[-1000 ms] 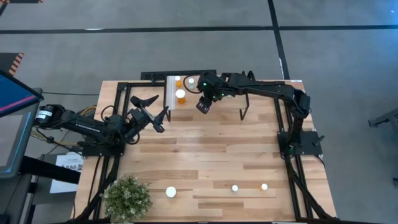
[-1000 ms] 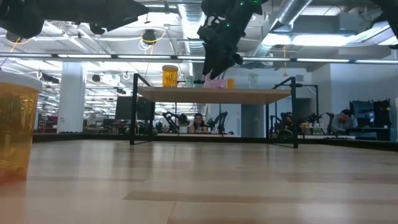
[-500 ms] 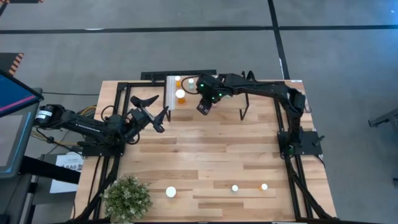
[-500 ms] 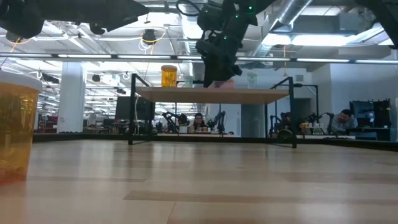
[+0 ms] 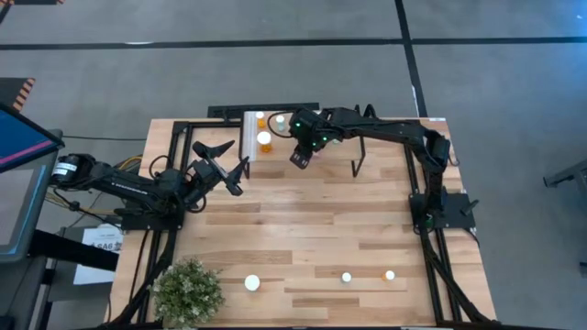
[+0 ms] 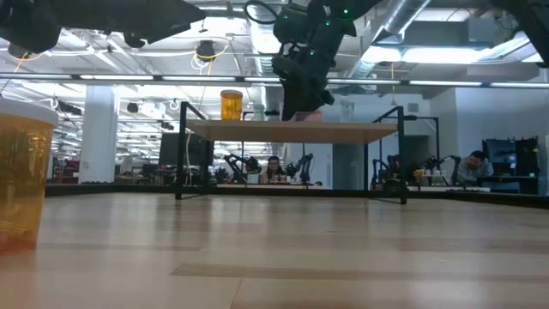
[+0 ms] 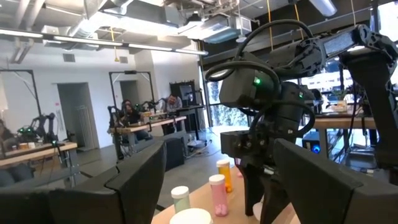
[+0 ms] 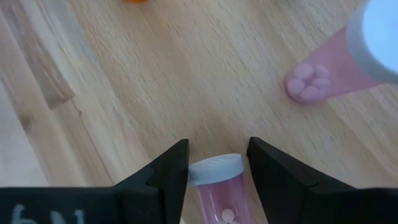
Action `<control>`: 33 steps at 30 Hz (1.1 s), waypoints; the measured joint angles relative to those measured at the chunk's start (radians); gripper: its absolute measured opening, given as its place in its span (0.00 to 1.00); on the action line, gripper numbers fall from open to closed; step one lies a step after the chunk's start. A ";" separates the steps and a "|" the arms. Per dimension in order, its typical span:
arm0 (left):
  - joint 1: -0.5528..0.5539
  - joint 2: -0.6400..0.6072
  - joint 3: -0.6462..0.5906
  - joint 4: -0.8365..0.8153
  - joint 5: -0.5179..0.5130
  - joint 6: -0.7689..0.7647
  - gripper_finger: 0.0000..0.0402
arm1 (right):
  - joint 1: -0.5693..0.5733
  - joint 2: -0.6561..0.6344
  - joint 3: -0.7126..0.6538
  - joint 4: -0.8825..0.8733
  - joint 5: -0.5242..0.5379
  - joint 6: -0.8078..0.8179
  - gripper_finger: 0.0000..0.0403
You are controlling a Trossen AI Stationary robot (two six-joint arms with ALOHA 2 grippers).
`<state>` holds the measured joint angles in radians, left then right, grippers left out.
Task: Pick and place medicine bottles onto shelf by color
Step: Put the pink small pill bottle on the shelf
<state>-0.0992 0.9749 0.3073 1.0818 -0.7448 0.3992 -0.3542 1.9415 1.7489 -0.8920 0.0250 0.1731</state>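
The left gripper hovers with fingers spread over the left of the light wooden table, a potted plant at its near-left corner. On the far side stands the shelf, carrying orange bottles at its left end. The right gripper is closing around a pink bottle on the shelf top, not yet gripping it, another pink bottle beside it. 3 white-capped bottles stand along the near edge. Beyond, an open workshop with people at desks.
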 joint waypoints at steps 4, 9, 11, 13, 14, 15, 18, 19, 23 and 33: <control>0.000 0.000 0.000 0.000 0.000 0.000 0.72 | 0.000 0.000 0.000 0.003 0.003 0.010 0.44; 0.000 0.000 0.000 0.000 0.000 0.000 0.72 | 0.000 0.000 0.000 0.001 0.003 0.010 0.36; 0.000 0.000 0.000 0.000 0.000 0.000 0.72 | 0.001 0.000 0.000 0.002 0.003 0.010 0.35; 0.000 0.000 0.000 0.000 0.000 0.000 0.72 | 0.005 -0.001 0.000 0.006 0.004 0.008 0.35; 0.000 0.000 0.000 0.000 0.000 0.000 0.72 | 0.007 -0.007 -0.001 0.006 0.005 0.004 0.35; 0.000 0.000 0.000 0.000 0.000 0.000 0.72 | 0.011 -0.012 -0.002 0.006 0.004 -0.001 0.35; 0.000 0.000 0.000 -0.002 0.001 0.001 0.72 | 0.033 -0.026 -0.006 0.041 0.002 -0.013 0.35; 0.000 0.000 0.000 -0.002 0.000 0.004 0.72 | 0.042 -0.039 -0.006 0.047 0.002 -0.019 0.35; 0.000 0.000 0.000 -0.017 0.000 0.008 0.72 | 0.076 -0.088 -0.010 0.116 0.009 -0.034 0.34; -0.002 0.000 0.000 -0.041 -0.009 0.006 0.72 | 0.133 -0.307 -0.284 0.435 0.057 -0.049 0.34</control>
<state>-0.1013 0.9744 0.3077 1.0412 -0.7541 0.4053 -0.2215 1.6347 1.4645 -0.4571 0.0815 0.1237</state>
